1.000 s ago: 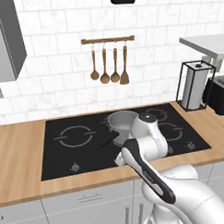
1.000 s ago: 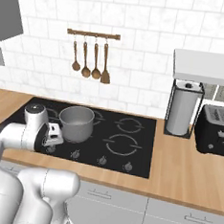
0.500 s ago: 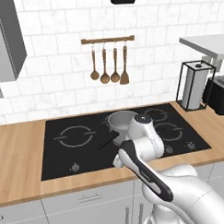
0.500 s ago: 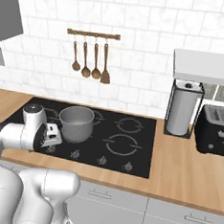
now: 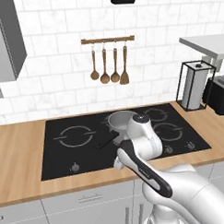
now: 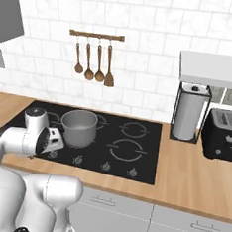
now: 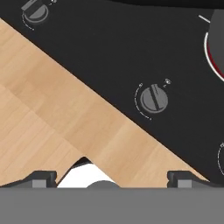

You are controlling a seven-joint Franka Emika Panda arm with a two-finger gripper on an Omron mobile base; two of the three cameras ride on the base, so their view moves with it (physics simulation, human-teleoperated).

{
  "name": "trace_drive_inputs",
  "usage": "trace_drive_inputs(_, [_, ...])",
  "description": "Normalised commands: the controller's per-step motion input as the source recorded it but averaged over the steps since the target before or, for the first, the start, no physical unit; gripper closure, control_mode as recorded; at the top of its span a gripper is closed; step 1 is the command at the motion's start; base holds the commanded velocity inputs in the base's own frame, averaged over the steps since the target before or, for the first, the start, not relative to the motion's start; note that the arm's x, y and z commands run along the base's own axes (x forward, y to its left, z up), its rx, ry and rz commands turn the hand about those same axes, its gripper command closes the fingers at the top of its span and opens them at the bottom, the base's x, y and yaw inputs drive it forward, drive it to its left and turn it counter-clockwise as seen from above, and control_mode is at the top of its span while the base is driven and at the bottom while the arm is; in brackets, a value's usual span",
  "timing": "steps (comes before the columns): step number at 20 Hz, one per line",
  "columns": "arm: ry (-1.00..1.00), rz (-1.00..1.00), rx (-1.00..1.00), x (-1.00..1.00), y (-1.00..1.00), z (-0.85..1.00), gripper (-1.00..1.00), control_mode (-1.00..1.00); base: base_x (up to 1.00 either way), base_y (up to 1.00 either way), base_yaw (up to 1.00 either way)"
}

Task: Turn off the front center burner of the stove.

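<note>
Stove [image 5: 83, 147]: black glass cooktop set in the wooden counter [image 5: 19, 168], knob row along its front edge.
Knob [image 7: 153, 98]: grey, round, centred ahead of the hand, untouched.
Pot [image 6: 78, 127]: grey, on the front center burner.
Gripper [image 7: 111, 177]: fingers spread wide, hovering above the counter edge, holding nothing.
Toaster [image 6: 226, 133]: far right.

stove [image 5: 83, 147]: flat black glass, white ring markings | set in wooden counter | grey knobs along front edge
</note>
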Motion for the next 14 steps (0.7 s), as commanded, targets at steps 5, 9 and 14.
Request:
trace_drive_inputs(5, [-0.02, 0.11, 0.00, 0.04, -0.13, -0.13, -1.00, -1.00, 0.00, 0.00, 0.00])
trace_drive_inputs(9, [-0.06, 0.10, 0.00, 0.07, -0.04, -0.23, -1.00, -1.00, 0.00, 0.00, 0.00])
trace_drive_inputs(14, [-0.09, 0.09, 0.00, 0.03, -0.01, -0.31, -1.00, -1.00, 0.00, 0.00, 0.00])
